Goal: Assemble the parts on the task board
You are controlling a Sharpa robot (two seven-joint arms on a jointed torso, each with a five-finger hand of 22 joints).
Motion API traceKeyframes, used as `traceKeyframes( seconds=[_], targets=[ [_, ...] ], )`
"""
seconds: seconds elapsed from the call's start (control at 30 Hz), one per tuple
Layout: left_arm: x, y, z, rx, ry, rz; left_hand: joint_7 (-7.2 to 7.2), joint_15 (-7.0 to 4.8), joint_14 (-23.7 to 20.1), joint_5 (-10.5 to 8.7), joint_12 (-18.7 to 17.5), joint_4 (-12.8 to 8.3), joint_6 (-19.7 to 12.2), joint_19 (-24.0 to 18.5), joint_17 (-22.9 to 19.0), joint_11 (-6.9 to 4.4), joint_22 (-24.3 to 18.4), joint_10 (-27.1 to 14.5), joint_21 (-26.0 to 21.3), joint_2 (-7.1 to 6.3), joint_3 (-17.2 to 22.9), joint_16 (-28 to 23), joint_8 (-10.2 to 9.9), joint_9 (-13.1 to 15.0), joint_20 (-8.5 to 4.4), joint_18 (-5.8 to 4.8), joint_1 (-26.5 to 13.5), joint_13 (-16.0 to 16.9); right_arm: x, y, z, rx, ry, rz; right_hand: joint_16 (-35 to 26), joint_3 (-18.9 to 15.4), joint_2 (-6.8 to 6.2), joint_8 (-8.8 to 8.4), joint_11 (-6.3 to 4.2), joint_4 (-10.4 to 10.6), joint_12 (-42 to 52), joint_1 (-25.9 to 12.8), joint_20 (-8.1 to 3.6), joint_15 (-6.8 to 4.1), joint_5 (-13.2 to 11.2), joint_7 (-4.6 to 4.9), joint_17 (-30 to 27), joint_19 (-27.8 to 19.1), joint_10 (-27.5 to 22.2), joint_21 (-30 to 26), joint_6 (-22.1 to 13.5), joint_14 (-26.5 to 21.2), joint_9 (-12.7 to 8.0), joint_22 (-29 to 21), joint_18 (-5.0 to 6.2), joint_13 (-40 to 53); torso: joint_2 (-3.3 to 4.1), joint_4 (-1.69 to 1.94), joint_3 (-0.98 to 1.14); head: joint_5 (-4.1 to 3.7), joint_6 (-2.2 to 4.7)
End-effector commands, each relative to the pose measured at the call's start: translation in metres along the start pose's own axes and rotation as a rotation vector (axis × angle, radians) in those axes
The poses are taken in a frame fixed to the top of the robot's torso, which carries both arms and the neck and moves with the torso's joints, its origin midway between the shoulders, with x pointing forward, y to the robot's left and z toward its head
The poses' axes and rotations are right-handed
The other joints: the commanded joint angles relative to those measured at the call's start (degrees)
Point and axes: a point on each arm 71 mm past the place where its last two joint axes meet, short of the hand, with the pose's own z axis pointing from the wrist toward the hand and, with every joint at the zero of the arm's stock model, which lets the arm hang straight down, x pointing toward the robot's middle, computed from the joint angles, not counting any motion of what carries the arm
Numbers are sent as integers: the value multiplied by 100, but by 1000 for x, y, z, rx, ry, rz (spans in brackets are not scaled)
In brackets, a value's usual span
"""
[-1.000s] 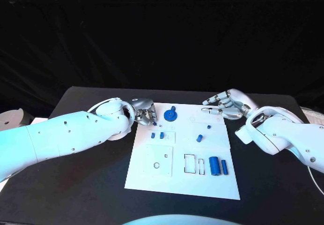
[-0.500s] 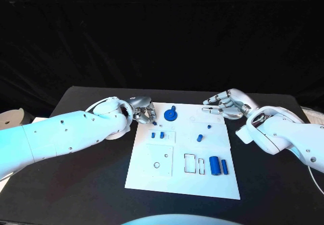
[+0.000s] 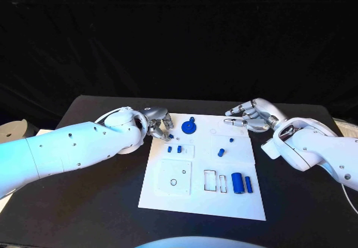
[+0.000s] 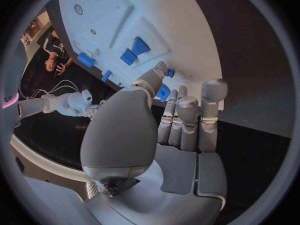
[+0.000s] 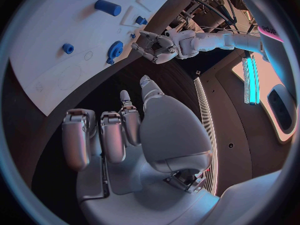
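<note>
The white task board lies mid-table. On it I see a blue gear, two small blue blocks, a small blue peg and a blue cylinder beside a blue bar. My left hand hovers at the board's far left corner. In the left wrist view its thumb and fingers are apart, with a small blue part by the thumb tip. My right hand hangs over the far right corner, fingers apart and holding nothing. The right wrist view shows the gear and the cylinder.
Empty rectangular slots and a square inset plate with a small hole mark the board's near half. Black table surrounds the board. A pale round object sits beyond the table's left edge.
My left hand has shifted slightly and turned a little at the board's far left corner, still with the blue part by its thumb tip. The right hand has stayed put.
</note>
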Motion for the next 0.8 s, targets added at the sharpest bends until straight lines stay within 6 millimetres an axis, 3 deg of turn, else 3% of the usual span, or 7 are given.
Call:
traceKeyframes(
  seconds=[0.03,0.27,0.47,0.8],
  targets=[
    [-1,-3,1,14,-23,93,-75,-15,-72,26,54,-4,41,-55,-69,-4,-59,-66,-92,23,-64,-51,36,9,-11,107,87,5,1,1,0,-9,8,0,-15,-42,31,-3,-30,3,-22,-19,-27,-26,12,1,1095,89,23,-32,33,502,9,385,34,244,3,-7,-4,6,-1],
    [1,-10,3,41,-10,145,-236,-183,-120,32,328,7,358,-63,-142,-131,-104,-89,-211,189,-62,-67,156,26,-162,122,275,11,1,1,0,-8,8,1,-15,-42,31,-3,-30,3,-22,-19,-27,-26,12,1,1095,89,23,-32,33,502,9,385,34,244,3,-6,-3,5,-6],
    [3,-15,4,68,8,159,-277,-223,-47,37,435,25,582,17,1,-166,16,62,-63,291,133,31,214,27,-203,86,324,-14,1,1,0,-8,8,1,-15,-42,31,-3,-30,3,-22,-19,-27,-26,12,1,1095,89,23,-32,33,502,9,385,34,244,2,0,-4,7,-11],
    [10,-17,8,68,56,177,-257,-226,250,28,404,64,683,224,676,-159,390,171,445,226,401,433,153,-5,-214,-8,248,-83,1,1,0,-9,9,1,-15,-42,31,-3,-30,3,-22,-19,-27,-26,12,1,1095,89,23,-32,33,502,9,385,34,244,5,-5,-6,0,-25]
  ],
)
